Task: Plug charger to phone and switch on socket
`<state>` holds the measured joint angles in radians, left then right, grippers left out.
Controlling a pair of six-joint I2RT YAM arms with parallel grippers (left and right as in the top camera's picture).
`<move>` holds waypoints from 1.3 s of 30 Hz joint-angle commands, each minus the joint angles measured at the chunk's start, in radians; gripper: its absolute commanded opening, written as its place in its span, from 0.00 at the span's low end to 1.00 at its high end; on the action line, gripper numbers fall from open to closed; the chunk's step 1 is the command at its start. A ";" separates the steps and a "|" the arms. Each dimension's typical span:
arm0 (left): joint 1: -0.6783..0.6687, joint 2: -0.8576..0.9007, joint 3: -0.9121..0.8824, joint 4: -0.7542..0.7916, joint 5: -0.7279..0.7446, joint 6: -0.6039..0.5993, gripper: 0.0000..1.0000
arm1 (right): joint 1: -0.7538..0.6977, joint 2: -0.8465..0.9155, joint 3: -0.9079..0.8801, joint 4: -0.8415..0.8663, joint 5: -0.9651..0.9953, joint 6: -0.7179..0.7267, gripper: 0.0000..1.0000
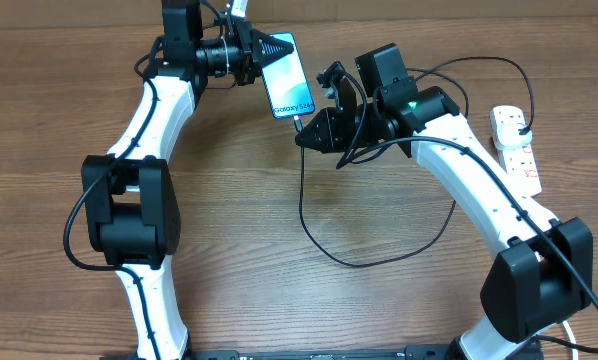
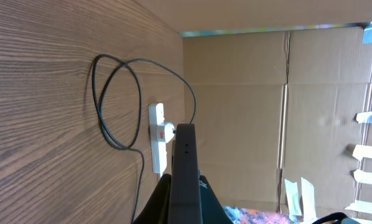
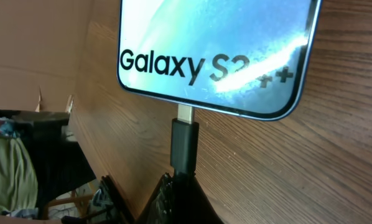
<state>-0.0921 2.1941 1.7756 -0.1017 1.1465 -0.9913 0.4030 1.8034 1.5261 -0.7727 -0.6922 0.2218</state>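
Black-edged phone with light blue screen [image 1: 287,75]: far middle of wooden bench [image 1: 379,300], top end clamped in left gripper [image 1: 267,48]. Thin black charger cable [image 3: 185,146]: connector tip at phone port, right gripper [image 1: 303,137] closed on it. White power strip [image 1: 516,148] well apart, at right.

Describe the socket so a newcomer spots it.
Go to the table's right edge, beyond the right arm. The socket lies flat there: a white elongated strip with red switch markings, where the black charger cable ends, unlike the plain white arm.
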 commanded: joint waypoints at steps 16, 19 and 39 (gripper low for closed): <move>-0.020 -0.006 0.009 0.001 0.101 0.000 0.04 | -0.006 -0.036 0.027 0.083 0.085 0.148 0.04; -0.020 -0.006 0.009 0.001 0.104 0.000 0.04 | -0.006 -0.036 0.027 0.106 0.059 0.150 0.04; -0.023 -0.006 0.009 0.002 0.202 -0.057 0.04 | -0.047 -0.036 0.027 0.127 0.070 0.175 0.04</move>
<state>-0.0891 2.1941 1.7756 -0.0864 1.1511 -1.0218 0.3950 1.8034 1.5257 -0.7040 -0.6998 0.3893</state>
